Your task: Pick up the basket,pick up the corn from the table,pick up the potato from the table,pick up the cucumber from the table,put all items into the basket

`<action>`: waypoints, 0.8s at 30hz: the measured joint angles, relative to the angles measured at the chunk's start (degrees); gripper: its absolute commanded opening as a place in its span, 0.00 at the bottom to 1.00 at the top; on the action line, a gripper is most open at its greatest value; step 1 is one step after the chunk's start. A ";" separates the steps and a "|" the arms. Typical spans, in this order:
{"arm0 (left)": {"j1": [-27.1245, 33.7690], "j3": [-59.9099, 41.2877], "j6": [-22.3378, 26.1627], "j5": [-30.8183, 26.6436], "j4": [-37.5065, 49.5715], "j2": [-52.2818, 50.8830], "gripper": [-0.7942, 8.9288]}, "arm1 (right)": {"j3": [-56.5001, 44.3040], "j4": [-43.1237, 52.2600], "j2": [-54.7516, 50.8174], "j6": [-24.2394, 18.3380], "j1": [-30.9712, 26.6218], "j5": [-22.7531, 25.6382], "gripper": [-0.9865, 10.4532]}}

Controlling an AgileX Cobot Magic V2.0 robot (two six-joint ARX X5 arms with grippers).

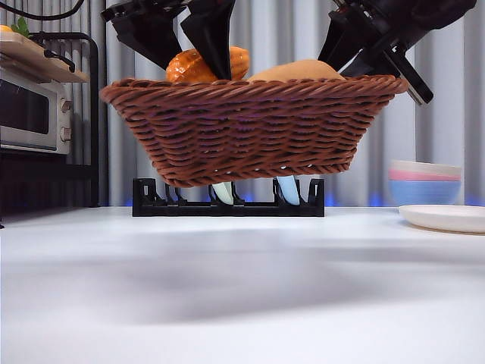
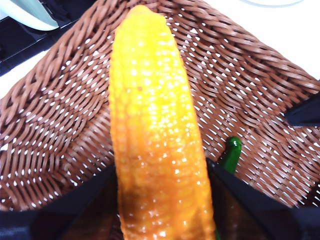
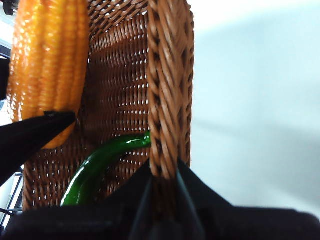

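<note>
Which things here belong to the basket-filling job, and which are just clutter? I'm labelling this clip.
Job: reddish-brown woven wicker basket, lifted by the right gripper; bumpy orange-yellow corn in the left gripper; dark green cucumber; smooth tan potato.
Clutter: black rack, stacked bowls, white plate, microwave.

Gripper-held corn (image 2: 155,140) above basket (image 2: 60,130)
</note>
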 measured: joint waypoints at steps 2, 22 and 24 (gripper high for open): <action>0.04 0.00 -0.20 0.00 0.00 0.00 0.67 | 0.00 0.02 0.00 0.00 0.00 0.00 0.07; 0.72 9.33 -1.49 0.04 -9.99 -13.77 0.72 | 0.04 5.22 2.43 0.74 -0.31 7.34 0.07; 0.70 11.65 -1.49 0.04 -10.67 -16.26 0.72 | 0.24 6.95 4.44 2.23 -0.52 7.61 0.07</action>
